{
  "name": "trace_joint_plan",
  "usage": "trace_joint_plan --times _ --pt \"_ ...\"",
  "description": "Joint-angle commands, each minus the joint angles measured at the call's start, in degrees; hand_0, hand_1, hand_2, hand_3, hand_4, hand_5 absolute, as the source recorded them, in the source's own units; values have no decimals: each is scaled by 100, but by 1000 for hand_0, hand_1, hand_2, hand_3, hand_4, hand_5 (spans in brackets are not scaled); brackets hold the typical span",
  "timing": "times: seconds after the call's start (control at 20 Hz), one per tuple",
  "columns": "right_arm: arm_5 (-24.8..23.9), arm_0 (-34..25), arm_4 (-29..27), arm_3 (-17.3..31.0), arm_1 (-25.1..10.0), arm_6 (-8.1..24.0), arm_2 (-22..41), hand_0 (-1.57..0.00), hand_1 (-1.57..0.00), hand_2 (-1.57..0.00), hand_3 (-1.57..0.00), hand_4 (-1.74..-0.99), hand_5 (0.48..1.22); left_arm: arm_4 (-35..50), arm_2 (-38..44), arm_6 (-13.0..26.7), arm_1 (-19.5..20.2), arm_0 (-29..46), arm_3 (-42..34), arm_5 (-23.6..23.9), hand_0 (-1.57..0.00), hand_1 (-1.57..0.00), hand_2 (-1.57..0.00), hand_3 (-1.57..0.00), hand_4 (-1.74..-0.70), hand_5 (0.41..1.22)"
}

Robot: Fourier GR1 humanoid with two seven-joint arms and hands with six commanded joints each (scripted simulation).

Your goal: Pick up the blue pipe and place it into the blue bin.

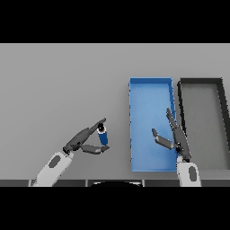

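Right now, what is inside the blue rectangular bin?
The blue rectangular bin shows only its bare blue floor; the right hand covers part of it. The blue pipe sits outside, between the left hand's open fingers.

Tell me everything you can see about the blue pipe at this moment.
The blue pipe is a short, dark blue cylinder with a dark opening and a pale rim at its upper end. It looks smooth, like plastic. It stands roughly upright, slightly tilted, between the fingers and thumb of the left robot hand, which are open around it. It is left of the blue bin, not inside it. Whether its bottom touches the grey table cannot be told.
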Motion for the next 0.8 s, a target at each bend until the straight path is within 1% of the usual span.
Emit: trace_joint_plan --times 0.0,0.05,0.1,0.2,0.3,0.35,0.4,0.45,0.5,0.55,0.6,0.65,0.7,0.75 --pt "1 103 65 -53 -6 -78 48 1 1 1 1 -1318 657 -59 -30 -106 -100 -52 146 13 1 1 1 1 -1212 499" --pt "-26 94 55 -132 -6 12 35 1 1 1 1 -1320 659 -158 -52 -162 -201 -148 293 74 1 1 1 1 -1195 496" --pt "-13 27 28 -66 -27 133 3 1 1 1 1 -1324 662 -255 -68 -200 -241 -205 382 135 1 1 1 1 -1177 492" --pt "-31 85 55 -58 26 70 35 1 1 1 1 -1323 665 -347 -123 -223 -416 -349 522 192 1 1 1 1 -1160 491" --pt "-14 147 15 -149 -47 12 -17 1 1 1 1 -1319 664 -140 -80 -228 -532 -351 606 63 1 1 1 1 -1190 512" --pt "6 113 6 -140 -31 63 7 1 1 1 1 -1321 664 -56 -64 -256 -638 -385 711 14 1 1 -24 -17 -1215 536" --pt "-5 75 19 -99 13 142 33 1 1 1 1 -1322 664 -18 -43 -301 -713 -419 823 -7 1 1 -79 -69 -1240 566" --pt "27 141 -3 -93 8 68 31 1 1 1 1 -1320 664 -7 -64 -368 -807 -395 800 30 -3 -89 -208 -197 -1275 607" --pt "-6 67 -11 -35 -11 91 -25 1 1 1 1 -1319 663 86 -27 -365 -843 -380 837 -10 -93 -246 -390 -472 -1306 730" --pt "4 97 -30 -109 -18 42 -20 1 1 1 1 -1322 666 191 -1 -396 -954 -366 892 -31 -340 -501 -626 -692 -1389 828" --pt "-1 156 -8 -119 -50 -11 -33 1 1 1 1 -1319 666 219 -20 -389 -1002 -309 827 -62 -586 -715 -815 -840 -1455 906" --pt "-28 137 49 -107 -36 -3 -6 1 1 1 1 -1313 665 217 -21 -380 -1047 -311 793 -80 -783 -886 -966 -979 -1509 969" --pt "-21 138 66 -87 -47 12 0 1 1 1 1 -1309 664 214 0 -330 -1060 -317 836 -116 -941 -1023 -1087 -1098 -1553 1020" --pt "-16 141 39 -97 -44 -5 -13 1 1 1 1 -1310 665 136 -72 -426 -1085 -259 807 -63 -1067 -1133 -1184 -1183 -1589 1060"
